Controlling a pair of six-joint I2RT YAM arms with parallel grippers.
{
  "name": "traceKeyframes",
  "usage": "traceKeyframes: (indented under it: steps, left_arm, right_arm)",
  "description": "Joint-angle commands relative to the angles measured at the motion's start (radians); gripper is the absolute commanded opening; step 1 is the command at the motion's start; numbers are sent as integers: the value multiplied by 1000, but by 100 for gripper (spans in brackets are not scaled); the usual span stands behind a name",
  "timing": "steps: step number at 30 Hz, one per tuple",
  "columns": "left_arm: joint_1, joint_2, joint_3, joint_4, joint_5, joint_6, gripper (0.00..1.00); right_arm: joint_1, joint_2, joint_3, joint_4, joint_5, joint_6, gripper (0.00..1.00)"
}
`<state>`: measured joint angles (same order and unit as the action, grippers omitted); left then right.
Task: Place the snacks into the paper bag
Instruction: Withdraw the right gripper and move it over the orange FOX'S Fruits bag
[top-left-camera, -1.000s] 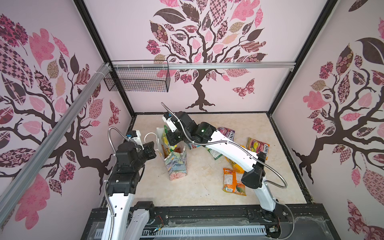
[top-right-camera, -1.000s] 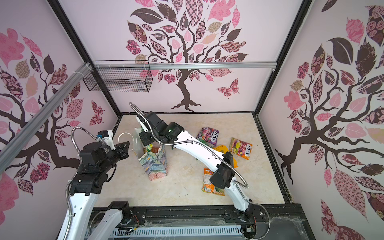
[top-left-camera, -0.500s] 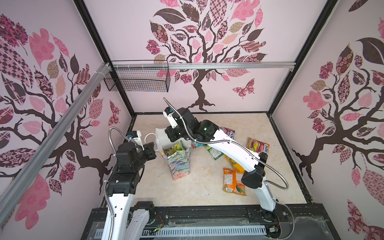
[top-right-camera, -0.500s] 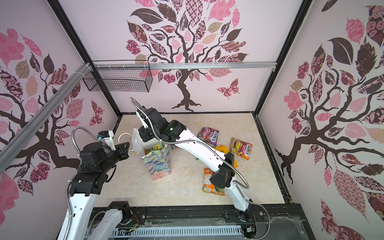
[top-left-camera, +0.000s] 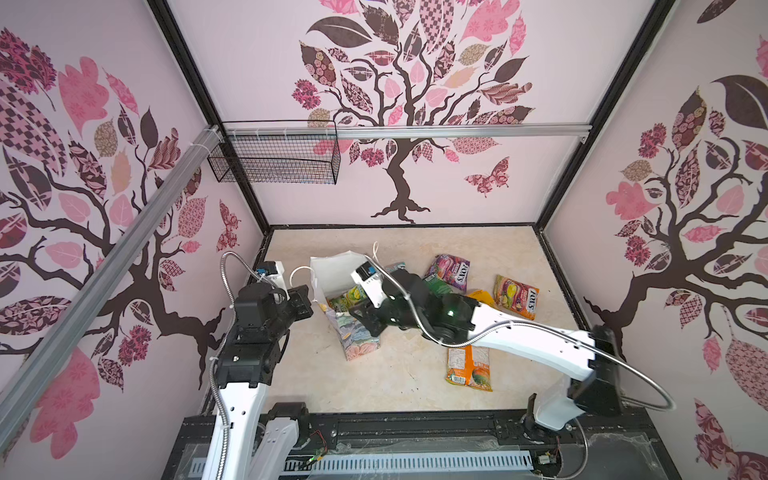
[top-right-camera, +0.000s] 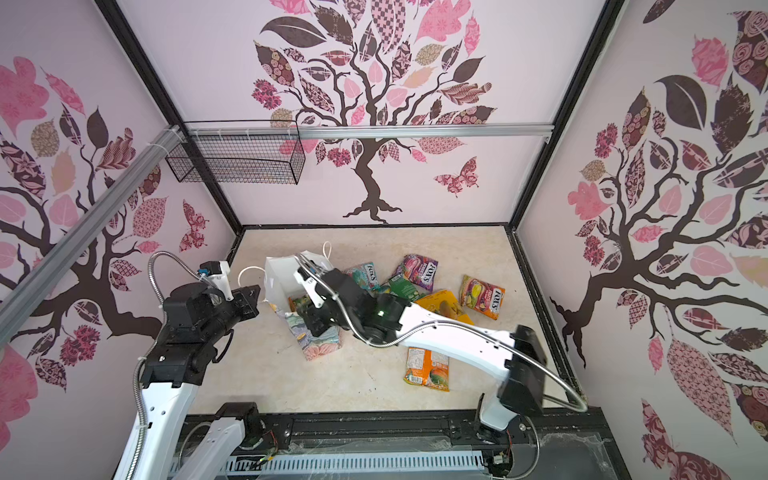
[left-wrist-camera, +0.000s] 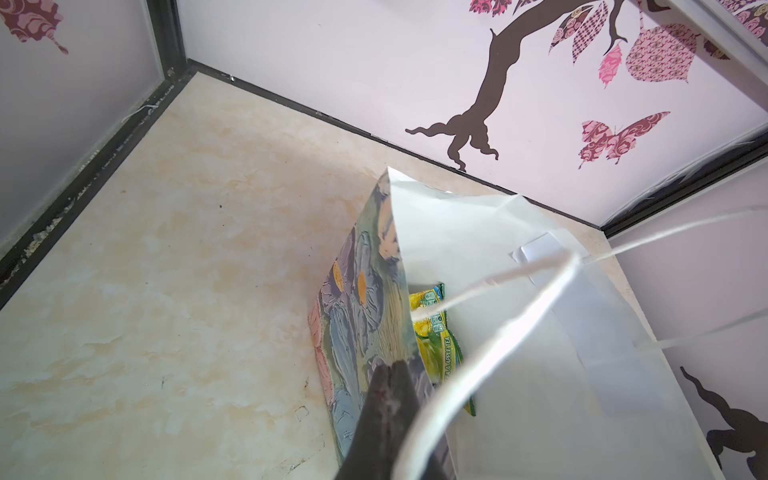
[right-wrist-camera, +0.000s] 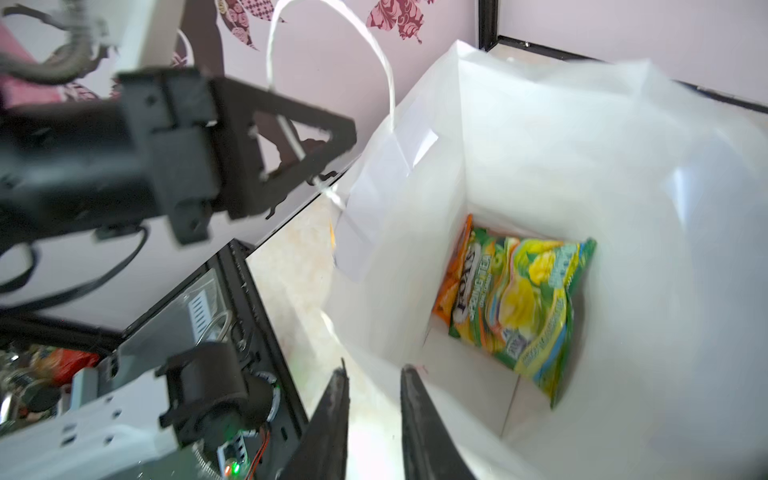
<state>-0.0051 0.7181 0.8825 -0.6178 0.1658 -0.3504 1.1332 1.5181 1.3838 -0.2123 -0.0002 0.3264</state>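
The paper bag (top-left-camera: 359, 343) (top-right-camera: 320, 345) stands left of centre, tilted, its white inside (right-wrist-camera: 623, 166) open. A green-yellow snack (right-wrist-camera: 515, 299) (left-wrist-camera: 436, 332) lies in it over an orange one (right-wrist-camera: 446, 291). My left gripper (top-left-camera: 309, 297) (left-wrist-camera: 390, 370) is shut at the bag's near rim with the white cord handle (left-wrist-camera: 498, 332) at its fingers. My right gripper (right-wrist-camera: 374, 374) (top-left-camera: 359, 318) hovers over the bag mouth, slightly open and holding nothing. On the floor lie purple (top-left-camera: 451, 272), orange-red (top-left-camera: 515, 297), orange (top-left-camera: 467, 368), yellow (top-right-camera: 444, 305), green (top-right-camera: 401, 289) and teal (top-right-camera: 365, 276) snacks.
A black wire basket (top-left-camera: 274, 160) hangs on the back wall rail at upper left. Walls close the floor (top-left-camera: 395, 382) on three sides, and the black base frame (top-left-camera: 415, 424) runs along the front. My right arm stretches over the loose snacks.
My right gripper has opened and let the green-yellow snack drop into the bag, then drawn back toward the front. The bag has tilted and shifted slightly. The left arm stays put.
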Motion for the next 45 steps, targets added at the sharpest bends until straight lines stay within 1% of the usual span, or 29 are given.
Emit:
traceKeyframes:
  steps: [1,4,6,13,16,19,21,24,26,29,31,34,38,45]
  left_arm:
    - [1,3,24,-13,3,19,2]
    - [1,-2,22,-14,12,19,2]
    - [2,-1,31,-20,5,27,2]
    - [3,-1,24,-23,8,24,2]
    - [2,-5,22,-17,8,22,2]
    - [2,-4,24,-17,12,23,2]
    - [2,-1,24,-13,16,22,2]
    - [5,1,23,-4,27,19,2]
    - [6,-1,23,-2,28,18,2]
    - [8,0,22,-2,28,18,2]
    - [7,4,24,-4,28,19,2]
    - [8,2,26,-5,29,20,2]
    - [8,1,27,-5,28,20,2]
    - [8,0,23,-5,28,19,2]
  right_arm:
    - [-9,-203,-153,236,88,41,25]
    - [-11,-274,-168,92,263,-3,25]
    - [-13,-315,-208,39,318,-2,27]
    - [-33,-397,-275,-112,341,55,30]
    - [-39,-424,-318,-227,358,117,35]
    - [-51,-473,-377,-362,410,208,38]
    - [-83,-513,-420,-441,401,273,41]
    - [-115,-566,-459,-539,400,347,53]
    - [-115,-594,-487,-570,402,388,59]
    - [-121,-606,-529,-616,409,441,73]
    - [-128,-598,-542,-657,428,460,79]
    - [-135,-591,-553,-702,463,479,83]
    - [-138,-602,-583,-714,491,500,86]
    - [-160,-601,-658,-680,477,515,89]
